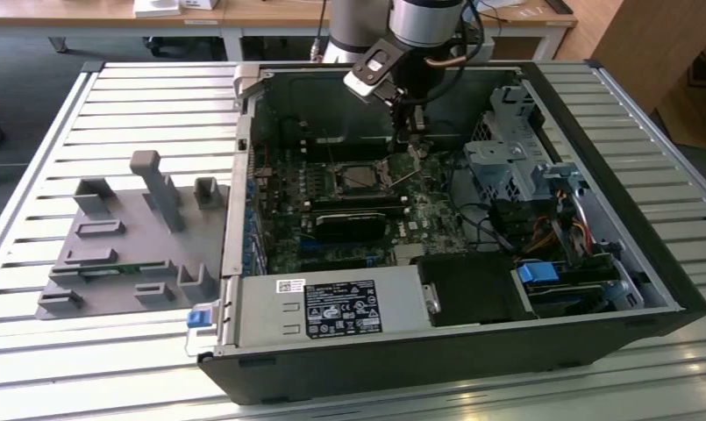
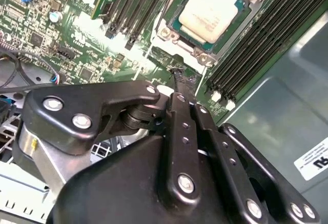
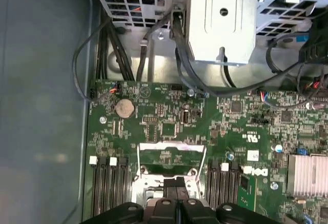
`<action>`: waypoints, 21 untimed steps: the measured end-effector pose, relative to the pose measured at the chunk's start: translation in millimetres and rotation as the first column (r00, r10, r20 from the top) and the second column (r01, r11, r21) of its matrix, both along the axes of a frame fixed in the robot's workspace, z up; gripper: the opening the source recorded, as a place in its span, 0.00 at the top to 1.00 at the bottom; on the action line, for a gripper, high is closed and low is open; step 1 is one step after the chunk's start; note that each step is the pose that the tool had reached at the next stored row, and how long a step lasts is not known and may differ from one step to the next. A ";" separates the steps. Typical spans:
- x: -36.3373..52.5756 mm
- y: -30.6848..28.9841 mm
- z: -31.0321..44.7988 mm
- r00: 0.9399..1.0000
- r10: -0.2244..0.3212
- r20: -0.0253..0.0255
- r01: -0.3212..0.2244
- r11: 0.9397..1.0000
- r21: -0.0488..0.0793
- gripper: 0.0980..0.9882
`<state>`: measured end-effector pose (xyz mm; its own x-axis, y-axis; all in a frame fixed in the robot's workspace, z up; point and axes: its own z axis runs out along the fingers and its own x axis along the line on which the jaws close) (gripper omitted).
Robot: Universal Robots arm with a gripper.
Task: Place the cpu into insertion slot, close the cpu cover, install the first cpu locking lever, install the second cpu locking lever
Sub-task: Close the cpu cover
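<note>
Sitting in insertion slot [image 2: 173, 29]: cpu [image 2: 210, 8] | cpu cover [image 3: 171, 146] open | claw [image 2: 180, 75] pinched closed

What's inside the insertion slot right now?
The cpu lies flat inside the insertion slot, metal top up. The chip covers the slot's centre, so the contacts beneath it cannot be seen.

The black label [image 1: 343, 309] on the power supply [image 1: 259, 316] is too small to read.

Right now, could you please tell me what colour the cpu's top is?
Pale silver-beige cpu top, clearest in the second wrist view.
</note>
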<state>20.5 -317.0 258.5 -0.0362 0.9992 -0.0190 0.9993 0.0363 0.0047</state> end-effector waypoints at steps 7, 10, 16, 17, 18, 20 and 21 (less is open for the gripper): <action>8.0 0.0 -0.3 1.000 0.000 0.000 0.000 1.000 0.000 0.99; 9.4 0.0 -0.5 1.000 0.000 0.000 0.000 1.000 0.000 0.99; 14.0 0.4 -1.8 1.000 0.000 -0.001 0.000 1.000 -0.001 0.99; 15.0 0.6 -2.1 1.000 0.000 -0.001 0.000 1.000 -0.001 0.99; 16.0 0.8 -2.5 1.000 0.000 -0.001 0.000 1.000 -0.001 0.99; 18.5 1.5 -3.2 1.000 -0.001 -0.002 0.001 1.000 -0.002 0.99; 19.7 1.9 -3.4 1.000 -0.002 -0.002 0.002 1.000 -0.003 0.99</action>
